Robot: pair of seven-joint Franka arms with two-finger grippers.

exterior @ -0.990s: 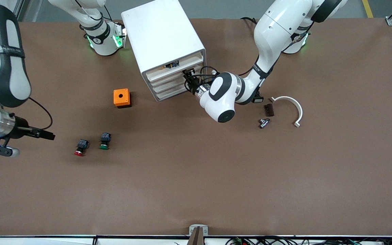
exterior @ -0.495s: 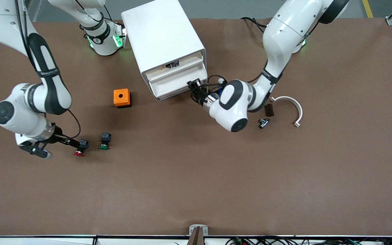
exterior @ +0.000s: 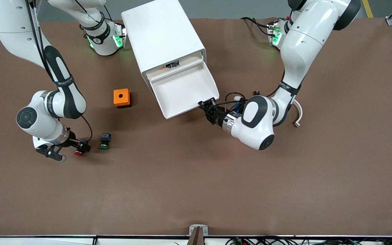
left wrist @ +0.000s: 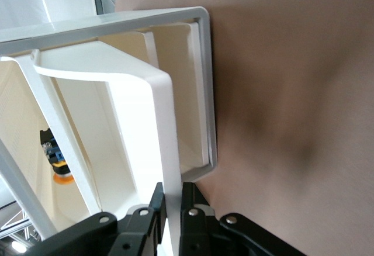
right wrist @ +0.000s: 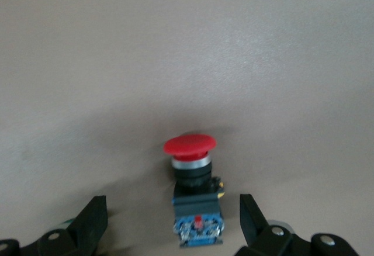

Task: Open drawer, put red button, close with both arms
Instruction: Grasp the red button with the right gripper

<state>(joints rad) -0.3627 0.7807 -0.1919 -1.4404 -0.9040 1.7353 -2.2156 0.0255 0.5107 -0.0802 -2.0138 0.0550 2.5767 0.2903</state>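
One drawer (exterior: 185,90) is pulled well out of the white cabinet (exterior: 162,37), upper centre of the front frame; we see its tray bare inside. In the left wrist view the drawer's front lip (left wrist: 166,127) runs between the left gripper's (left wrist: 169,206) fingers, which are clamped on it. In the front view that left gripper (exterior: 209,108) sits at the drawer's corner, just right of frame centre, with the left arm (exterior: 294,58) coming down from the upper right. We also see a small orange-and-blue part (left wrist: 56,162) inside a cabinet slot.

Red button (exterior: 79,149) lies on the table (exterior: 196,177) at lower left of the front frame, on its side, cap toward the camera. Right gripper (exterior: 80,146) is down at it. In the right wrist view the red button (right wrist: 196,200) lies between the spread fingers (right wrist: 93,221), gap on both sides, so jaws open and not touching it. Right arm (exterior: 49,105) reaches in from the upper left.

Green-capped switch (exterior: 104,141) lies just beside the red button, toward frame centre. Orange box (exterior: 121,98) stands above both in the frame, between them and the cabinet. White curved clip (exterior: 298,114) lies at centre right, partly hidden by the left arm.
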